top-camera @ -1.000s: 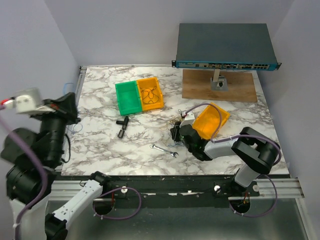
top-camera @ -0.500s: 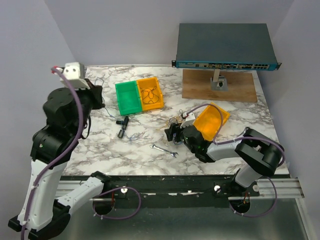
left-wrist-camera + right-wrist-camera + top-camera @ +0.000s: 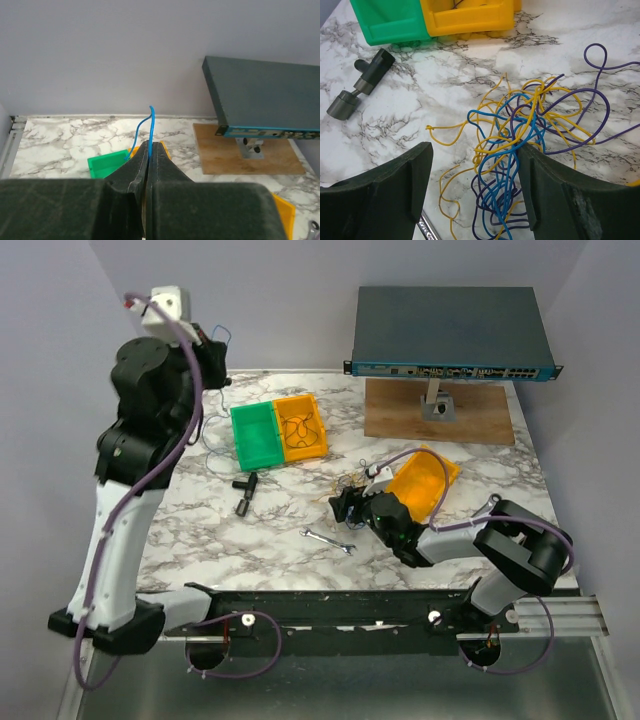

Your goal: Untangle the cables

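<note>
though the left gripper clamps one blue cable, the tangle sits knotted between the spread right gripper.

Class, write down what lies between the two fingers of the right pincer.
The tangled cables: blue, yellow and purple strands lie on the table between the open right pincer's jaws, as the right wrist view shows.

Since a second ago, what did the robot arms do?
The left pincer swung toward the back wall, still shut on the blue cable and carrying it. The right pincer opened over the tangled cables. The bins and the wrench stayed put.
</note>
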Controlling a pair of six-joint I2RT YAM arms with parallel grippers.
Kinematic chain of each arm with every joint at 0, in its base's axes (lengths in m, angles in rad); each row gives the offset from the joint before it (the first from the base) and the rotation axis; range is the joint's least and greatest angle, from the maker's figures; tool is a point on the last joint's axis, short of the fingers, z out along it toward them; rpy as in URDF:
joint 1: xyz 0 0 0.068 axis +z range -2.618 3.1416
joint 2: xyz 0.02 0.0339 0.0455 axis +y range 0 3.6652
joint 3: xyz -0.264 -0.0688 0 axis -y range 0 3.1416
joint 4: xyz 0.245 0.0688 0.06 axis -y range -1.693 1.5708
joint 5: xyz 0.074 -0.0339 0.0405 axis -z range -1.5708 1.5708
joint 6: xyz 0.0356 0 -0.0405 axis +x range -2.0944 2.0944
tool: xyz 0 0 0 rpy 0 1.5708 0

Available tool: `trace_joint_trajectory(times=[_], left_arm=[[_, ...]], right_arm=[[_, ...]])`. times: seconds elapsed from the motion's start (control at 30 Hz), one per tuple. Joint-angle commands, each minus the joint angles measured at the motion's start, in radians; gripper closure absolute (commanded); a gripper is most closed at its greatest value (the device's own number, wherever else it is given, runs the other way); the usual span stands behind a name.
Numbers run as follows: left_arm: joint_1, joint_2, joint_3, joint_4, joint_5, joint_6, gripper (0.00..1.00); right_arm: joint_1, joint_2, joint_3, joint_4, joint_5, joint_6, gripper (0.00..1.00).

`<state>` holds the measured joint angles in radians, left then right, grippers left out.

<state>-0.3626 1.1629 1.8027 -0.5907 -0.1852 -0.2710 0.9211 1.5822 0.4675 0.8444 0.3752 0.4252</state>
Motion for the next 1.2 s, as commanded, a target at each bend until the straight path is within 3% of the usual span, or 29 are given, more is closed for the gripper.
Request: trace_joint_trajectory(times=[0.0, 0.1, 0.23, 0.53, 1.17], left_arm=[[0.104, 0.132, 0.03, 0.06, 0.148, -0.053, 1.0], [0.159, 0.219, 0.11, 0.042, 0.238, -0.106, 1.0], [0.168, 0.271, 0.19, 0.024, 0.242, -0.103, 1.0], [0.177, 0.331, 0.195, 0.056, 0.256, -0.094, 1.0], [0.2, 0.38, -0.16, 0.172, 0.217, -0.086, 1.0]], right_arm=[[0.005, -0.024, -0.021, 0.045, -0.006, -0.014, 0.26], [0.005, -0.028, -0.023, 0.045, 0.005, -0.019, 0.25], [0.004, -0.033, -0.024, 0.042, 0.013, -0.023, 0.26], [0.005, -0.033, -0.029, 0.058, -0.002, -0.026, 0.26], [0.004, -0.033, -0.03, 0.057, -0.001, -0.031, 0.26]])
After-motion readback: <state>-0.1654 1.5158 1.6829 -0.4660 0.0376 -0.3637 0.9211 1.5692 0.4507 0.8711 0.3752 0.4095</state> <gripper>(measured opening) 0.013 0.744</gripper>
